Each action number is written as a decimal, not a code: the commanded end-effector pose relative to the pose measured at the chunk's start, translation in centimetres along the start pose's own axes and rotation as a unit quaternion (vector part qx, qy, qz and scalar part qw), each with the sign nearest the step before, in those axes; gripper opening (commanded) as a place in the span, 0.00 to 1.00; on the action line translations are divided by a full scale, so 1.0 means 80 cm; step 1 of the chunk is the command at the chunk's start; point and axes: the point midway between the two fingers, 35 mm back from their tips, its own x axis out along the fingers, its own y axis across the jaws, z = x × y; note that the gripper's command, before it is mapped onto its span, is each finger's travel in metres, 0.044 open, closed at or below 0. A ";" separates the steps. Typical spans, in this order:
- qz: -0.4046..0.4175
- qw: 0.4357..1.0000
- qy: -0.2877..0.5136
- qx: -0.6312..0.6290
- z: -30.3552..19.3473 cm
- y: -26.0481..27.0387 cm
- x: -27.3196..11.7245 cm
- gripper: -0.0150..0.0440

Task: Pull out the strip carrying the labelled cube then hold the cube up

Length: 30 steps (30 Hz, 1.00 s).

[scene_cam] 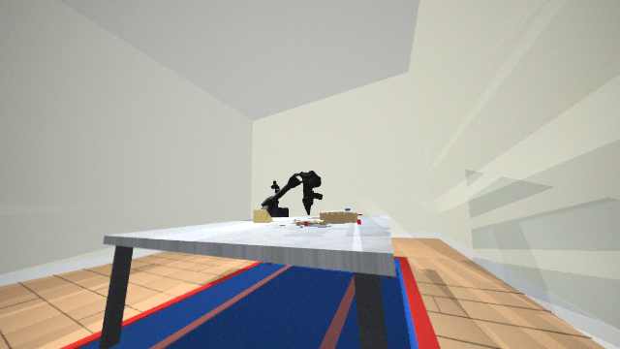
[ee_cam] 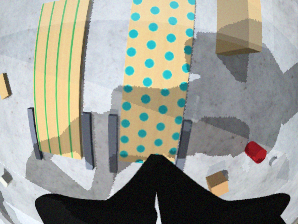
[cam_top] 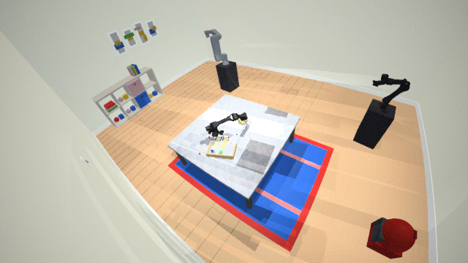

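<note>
My gripper [ee_cam: 156,160] [scene_cam: 308,213] is shut and empty, pointing down at the near end of the dotted strip. The cream strip with teal dots [ee_cam: 156,55] [cam_top: 217,142] lies with that end between two grey rails; the fingertips cover part of its edge, and I cannot tell whether they touch it. The cream strip with green stripes [ee_cam: 61,75] [cam_top: 224,142] lies left of it in the wrist view, between its own rails. A green cube [cam_top: 221,152] is at the strips' far ends. The wrist view shows no coloured cubes, and the label cannot be read.
A low wooden wall [cam_top: 221,157] [scene_cam: 338,217] [ee_cam: 239,25] encloses the far ends. A blue piece [cam_top: 212,151] [scene_cam: 347,209] is by it. A red cylinder [ee_cam: 256,152] and small wooden block [ee_cam: 217,183] lie right of the dotted strip; another block [ee_cam: 5,85] lies far left.
</note>
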 end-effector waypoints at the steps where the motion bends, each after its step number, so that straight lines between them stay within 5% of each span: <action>1: 0.000 1.000 -0.002 0.003 -0.001 0.000 0.008 0.25; 30: 0.002 1.000 -0.003 0.003 -0.005 0.004 0.054 0.25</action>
